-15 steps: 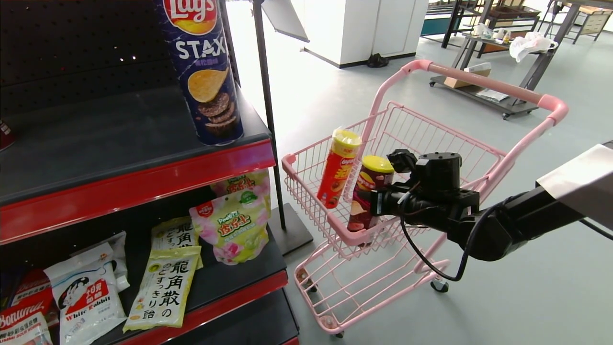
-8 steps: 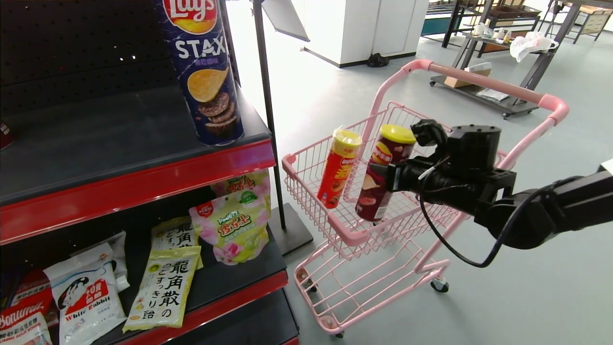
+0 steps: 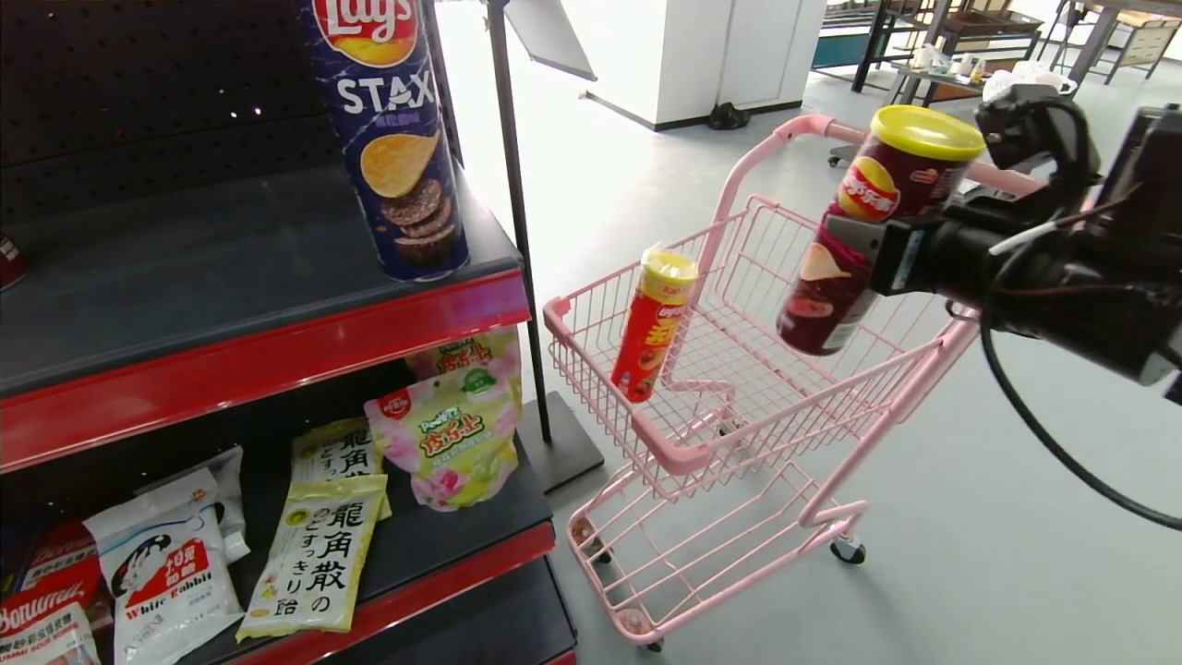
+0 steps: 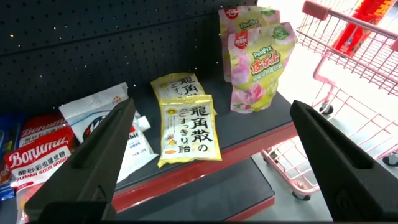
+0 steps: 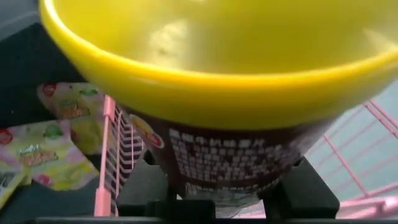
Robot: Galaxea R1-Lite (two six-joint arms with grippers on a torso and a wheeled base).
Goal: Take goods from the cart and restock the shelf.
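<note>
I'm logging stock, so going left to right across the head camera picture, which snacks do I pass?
White candy bag on the lower shelf, blue chip can on the upper shelf, red can in the cart, dark red can in the right claw.

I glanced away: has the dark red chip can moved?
Yes. Held in the right gripper, the dark red can rose out of the pink cart, up to its handle.

Black right arm (image 3: pixel 1062 286), looping black cable (image 3: pixel 985 346)
</note>
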